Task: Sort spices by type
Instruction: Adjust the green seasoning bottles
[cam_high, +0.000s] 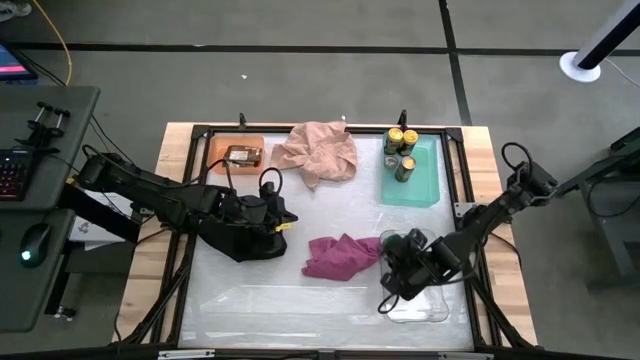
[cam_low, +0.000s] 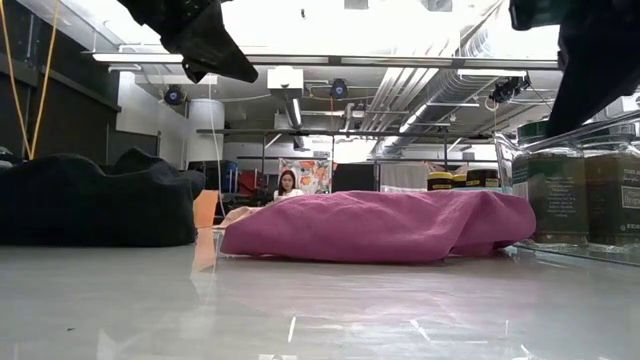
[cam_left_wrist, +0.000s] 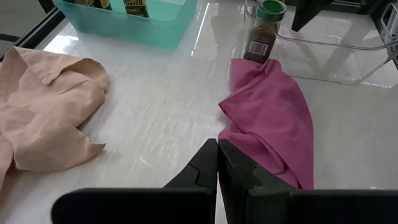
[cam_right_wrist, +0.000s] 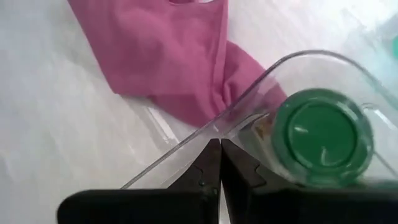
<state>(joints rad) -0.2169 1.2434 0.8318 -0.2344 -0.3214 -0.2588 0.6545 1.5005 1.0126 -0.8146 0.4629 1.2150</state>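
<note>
The right end effector (cam_right_wrist: 219, 163), fingers pressed together and empty, hangs over the corner of the clear tray (cam_right_wrist: 292, 68) where a green-lidded jar (cam_right_wrist: 322, 135) stands upright, just beside the magenta cloth (cam_high: 342, 254). The left end effector (cam_left_wrist: 217, 163), likewise pressed together, hovers over the worktop (cam_high: 250, 290) at mid-left. Farther back, yellow-lidded jars (cam_high: 400, 142) stand in the teal tray (cam_high: 425, 180), a brown packet (cam_high: 243, 155) lies in the orange tray (cam_high: 218, 148), and a pink cloth (cam_high: 318, 152) lies between them.

Labels on teal tray (cam_high: 428, 190) jars (cam_high: 400, 150) too small to read, clear tray (cam_right_wrist: 292, 68) cut off by edge
</note>
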